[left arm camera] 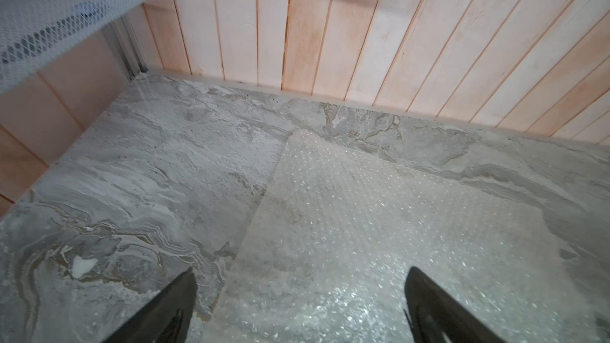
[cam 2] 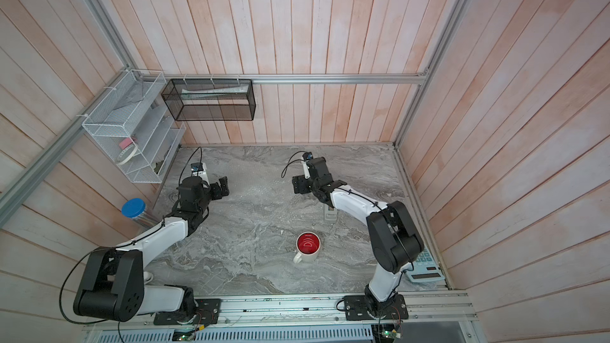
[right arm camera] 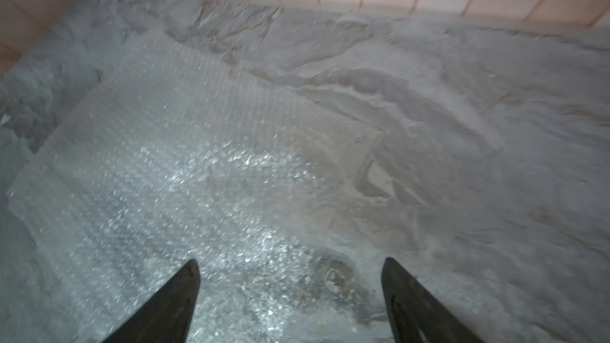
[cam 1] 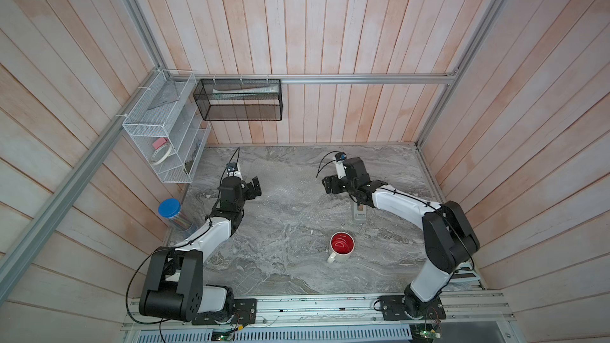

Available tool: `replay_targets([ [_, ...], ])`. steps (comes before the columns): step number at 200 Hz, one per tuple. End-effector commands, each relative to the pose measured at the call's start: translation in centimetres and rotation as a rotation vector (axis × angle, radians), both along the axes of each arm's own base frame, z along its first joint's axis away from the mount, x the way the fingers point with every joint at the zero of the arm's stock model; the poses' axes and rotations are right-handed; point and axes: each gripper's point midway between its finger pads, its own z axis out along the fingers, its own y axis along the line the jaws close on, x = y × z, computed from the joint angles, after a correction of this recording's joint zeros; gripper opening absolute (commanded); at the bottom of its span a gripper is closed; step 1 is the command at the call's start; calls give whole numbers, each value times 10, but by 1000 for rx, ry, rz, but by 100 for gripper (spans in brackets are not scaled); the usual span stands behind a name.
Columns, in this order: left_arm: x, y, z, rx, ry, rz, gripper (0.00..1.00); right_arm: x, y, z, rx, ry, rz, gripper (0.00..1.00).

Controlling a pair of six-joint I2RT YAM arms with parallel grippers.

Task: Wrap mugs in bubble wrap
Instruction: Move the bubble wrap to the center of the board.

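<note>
My left end effector [left arm camera: 300,272] stands wide open with nothing between its dark, tapered fingers [left arm camera: 171,305]. One finger is over the bare counter [left arm camera: 115,193] and the other is over the bubble wrap [left arm camera: 363,242], astride the sheet's side edge. My right end effector [right arm camera: 290,262] is also spread open and empty, above the sheet's other side. Neither one touches the plastic.

The bubble wrap lies flat on the far half of the counter, between my two arms. It is a clear, roughly rectangular sheet dotted with small glinting bubbles, and the grey veined marble pattern shows through it.

The mug [cam 1: 342,247] stands upright on the counter nearer my bases, well apart from both end effectors. It is glossy red inside and white outside, with its loop handle turned toward the near edge.
</note>
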Motion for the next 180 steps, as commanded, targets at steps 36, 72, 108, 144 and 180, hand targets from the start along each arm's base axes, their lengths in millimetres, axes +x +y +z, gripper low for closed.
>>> replay_targets([
  [36, -14, -20, 1, -165, 67, -41, 100, -50, 16, -86, -302, 277, 139, 83],
  [72, -18, -22, 4, -192, 58, -42, 100, -49, 1, -108, -402, 295, 112, 83],
  [108, -21, -22, 2, -194, 74, -42, 100, -43, -30, -124, -570, 296, 64, 84],
  [144, -22, -24, 0, -209, 81, -46, 100, -20, -53, -114, -566, 255, 12, 85],
  [180, -22, -27, 2, -221, 86, -59, 100, -16, -33, -73, -442, 200, 77, 88],
])
